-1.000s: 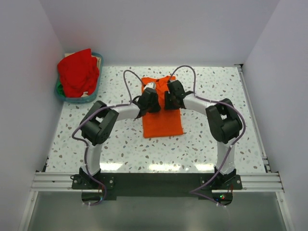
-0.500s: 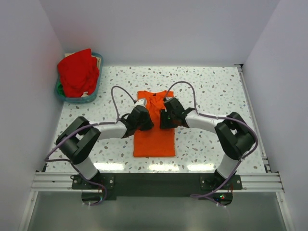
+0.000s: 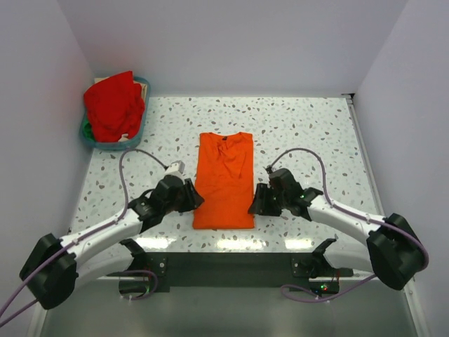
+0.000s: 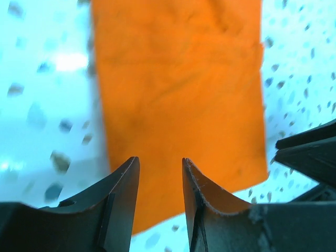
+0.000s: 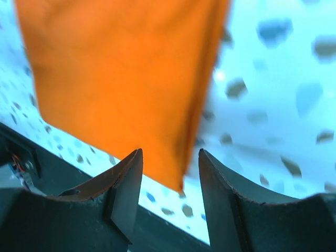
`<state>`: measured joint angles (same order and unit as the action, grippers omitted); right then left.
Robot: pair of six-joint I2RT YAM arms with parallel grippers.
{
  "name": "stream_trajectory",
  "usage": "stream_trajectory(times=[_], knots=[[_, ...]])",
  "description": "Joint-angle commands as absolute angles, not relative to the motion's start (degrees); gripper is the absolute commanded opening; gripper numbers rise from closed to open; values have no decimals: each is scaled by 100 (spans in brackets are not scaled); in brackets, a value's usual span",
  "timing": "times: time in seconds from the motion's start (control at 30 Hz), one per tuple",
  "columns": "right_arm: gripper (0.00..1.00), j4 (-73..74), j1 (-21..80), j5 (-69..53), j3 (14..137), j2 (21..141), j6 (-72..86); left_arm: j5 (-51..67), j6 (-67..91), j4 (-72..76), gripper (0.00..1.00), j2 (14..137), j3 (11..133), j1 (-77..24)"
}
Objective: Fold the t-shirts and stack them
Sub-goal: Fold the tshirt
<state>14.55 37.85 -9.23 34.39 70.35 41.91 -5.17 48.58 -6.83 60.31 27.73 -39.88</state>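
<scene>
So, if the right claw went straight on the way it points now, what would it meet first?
Most likely the orange t-shirt: the right claw, open, points at its near right corner. Depth is unclear, so it might touch the table just beside it first.

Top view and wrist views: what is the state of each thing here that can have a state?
Orange t-shirt: folded to a narrow strip, lying flat on the table, not gripped.
Basket: full of clothes, a red garment on top.
Left gripper: open, empty, at the shirt's near left corner.
Right gripper: open, empty, at the shirt's near right corner.
</scene>
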Motion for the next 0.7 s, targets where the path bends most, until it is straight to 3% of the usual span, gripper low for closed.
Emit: stream_trajectory(times=[0.0, 0.2, 0.67], knots=[[50, 1389, 3788, -1397, 2745, 6558, 4912, -220, 5422, -1484, 43, 5354, 2102, -3973], [50, 1213, 3797, -1652, 2321, 6108, 5308, 193, 5748, -1556, 43, 4483, 1538, -3973], [46, 607, 3797, -1802, 1864, 6258, 5774, 439, 5985, -1529, 40, 4623, 1204, -3982]])
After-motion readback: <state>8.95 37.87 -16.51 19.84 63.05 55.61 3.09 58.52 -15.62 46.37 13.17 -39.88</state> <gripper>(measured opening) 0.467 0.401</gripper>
